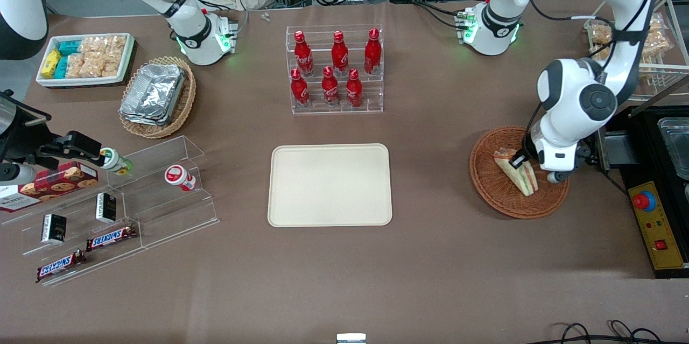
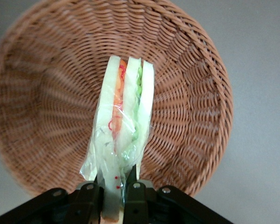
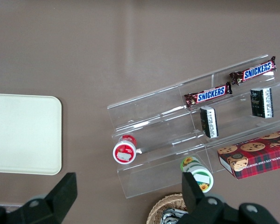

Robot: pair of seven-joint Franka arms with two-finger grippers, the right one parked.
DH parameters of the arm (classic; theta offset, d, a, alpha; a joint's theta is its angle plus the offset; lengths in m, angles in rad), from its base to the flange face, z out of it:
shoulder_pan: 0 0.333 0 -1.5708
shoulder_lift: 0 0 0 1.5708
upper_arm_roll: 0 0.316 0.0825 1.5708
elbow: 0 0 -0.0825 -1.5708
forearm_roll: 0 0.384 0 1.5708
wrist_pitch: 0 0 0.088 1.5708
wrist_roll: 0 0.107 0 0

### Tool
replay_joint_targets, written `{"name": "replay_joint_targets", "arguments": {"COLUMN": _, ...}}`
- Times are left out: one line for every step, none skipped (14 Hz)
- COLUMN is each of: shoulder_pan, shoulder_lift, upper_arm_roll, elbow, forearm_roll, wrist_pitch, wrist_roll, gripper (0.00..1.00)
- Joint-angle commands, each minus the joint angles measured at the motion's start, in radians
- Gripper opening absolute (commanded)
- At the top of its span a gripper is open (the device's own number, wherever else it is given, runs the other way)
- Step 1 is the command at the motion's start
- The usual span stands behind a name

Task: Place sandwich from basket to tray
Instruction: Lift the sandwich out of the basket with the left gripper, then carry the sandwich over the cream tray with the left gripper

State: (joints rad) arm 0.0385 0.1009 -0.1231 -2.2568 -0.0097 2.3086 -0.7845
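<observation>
The sandwich is a wrapped wedge of pale bread with green and orange-red filling, in the reddish-brown wicker basket toward the working arm's end of the table. My left gripper is over the basket and shut on the sandwich's end. In the left wrist view the two black fingers clamp the wrapped sandwich, with the basket under it. I cannot tell whether the sandwich still rests on the basket floor. The cream-beige tray lies bare at the table's middle.
A clear rack of red bottles stands farther from the front camera than the tray. A tan basket of foil containers, a white snack bin and an acrylic shelf lie toward the parked arm's end. A control box sits beside the basket.
</observation>
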Motion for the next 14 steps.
{"name": "replay_joint_targets", "arguments": {"shoulder_pan": -0.002, "shoulder_lift": -0.055, "upper_arm_roll": 0.002, "elbow": 0.188, "forearm_roll": 0.013, "wrist_pitch": -0.307, "wrist_roll": -0.024, "gripper": 0.00}}
{"name": "replay_joint_targets", "arguments": {"shoulder_pan": 0.000, "shoulder_lift": -0.053, "upper_arm_roll": 0.000, "elbow": 0.270, "forearm_roll": 0.013, "wrist_pitch": -0.415, "wrist_roll": -0.018, "gripper": 0.00}}
{"name": "replay_joint_targets", "arguments": {"shoulder_pan": 0.001, "shoulder_lift": -0.049, "upper_arm_roll": 0.000, "elbow": 0.345, "forearm_roll": 0.011, "wrist_pitch": -0.498, "wrist_roll": -0.009, "gripper": 0.00}}
{"name": "replay_joint_targets", "arguments": {"shoulder_pan": 0.001, "shoulder_lift": -0.044, "upper_arm_roll": 0.000, "elbow": 0.411, "forearm_roll": 0.007, "wrist_pitch": -0.568, "wrist_roll": 0.005, "gripper": 0.00}}
{"name": "replay_joint_targets", "arguments": {"shoulder_pan": 0.001, "shoulder_lift": -0.043, "upper_arm_roll": -0.001, "elbow": 0.468, "forearm_roll": 0.004, "wrist_pitch": -0.622, "wrist_roll": 0.027, "gripper": 0.00}}
{"name": "replay_joint_targets", "arguments": {"shoulder_pan": 0.001, "shoulder_lift": -0.041, "upper_arm_roll": -0.001, "elbow": 0.512, "forearm_roll": -0.006, "wrist_pitch": -0.667, "wrist_roll": 0.050, "gripper": 0.00}}
{"name": "replay_joint_targets", "arguments": {"shoulder_pan": 0.004, "shoulder_lift": -0.041, "upper_arm_roll": -0.001, "elbow": 0.557, "forearm_roll": -0.012, "wrist_pitch": -0.710, "wrist_roll": 0.092, "gripper": 0.00}}
{"name": "replay_joint_targets", "arguments": {"shoulder_pan": 0.001, "shoulder_lift": -0.034, "upper_arm_roll": -0.001, "elbow": 0.603, "forearm_roll": -0.013, "wrist_pitch": -0.766, "wrist_roll": 0.155, "gripper": 0.00}}
{"name": "replay_joint_targets", "arguments": {"shoulder_pan": -0.006, "shoulder_lift": -0.008, "upper_arm_roll": -0.004, "elbow": 0.647, "forearm_roll": -0.025, "wrist_pitch": -0.806, "wrist_roll": 0.203, "gripper": 0.00}}
{"name": "replay_joint_targets", "arguments": {"shoulder_pan": -0.017, "shoulder_lift": 0.018, "upper_arm_roll": -0.018, "elbow": 0.686, "forearm_roll": -0.026, "wrist_pitch": -0.817, "wrist_roll": 0.215, "gripper": 0.00}}
{"name": "replay_joint_targets", "arguments": {"shoulder_pan": -0.035, "shoulder_lift": 0.025, "upper_arm_roll": -0.053, "elbow": 0.701, "forearm_roll": -0.024, "wrist_pitch": -0.819, "wrist_roll": 0.206, "gripper": 0.01}}
{"name": "replay_joint_targets", "arguments": {"shoulder_pan": -0.048, "shoulder_lift": 0.026, "upper_arm_roll": -0.084, "elbow": 0.703, "forearm_roll": -0.021, "wrist_pitch": -0.818, "wrist_roll": 0.200, "gripper": 0.01}}
{"name": "replay_joint_targets", "arguments": {"shoulder_pan": -0.060, "shoulder_lift": 0.028, "upper_arm_roll": -0.113, "elbow": 0.703, "forearm_roll": -0.022, "wrist_pitch": -0.818, "wrist_roll": 0.191, "gripper": 0.01}}
{"name": "replay_joint_targets", "arguments": {"shoulder_pan": -0.074, "shoulder_lift": 0.040, "upper_arm_roll": -0.142, "elbow": 0.711, "forearm_roll": -0.026, "wrist_pitch": -0.811, "wrist_roll": 0.191, "gripper": 0.00}}
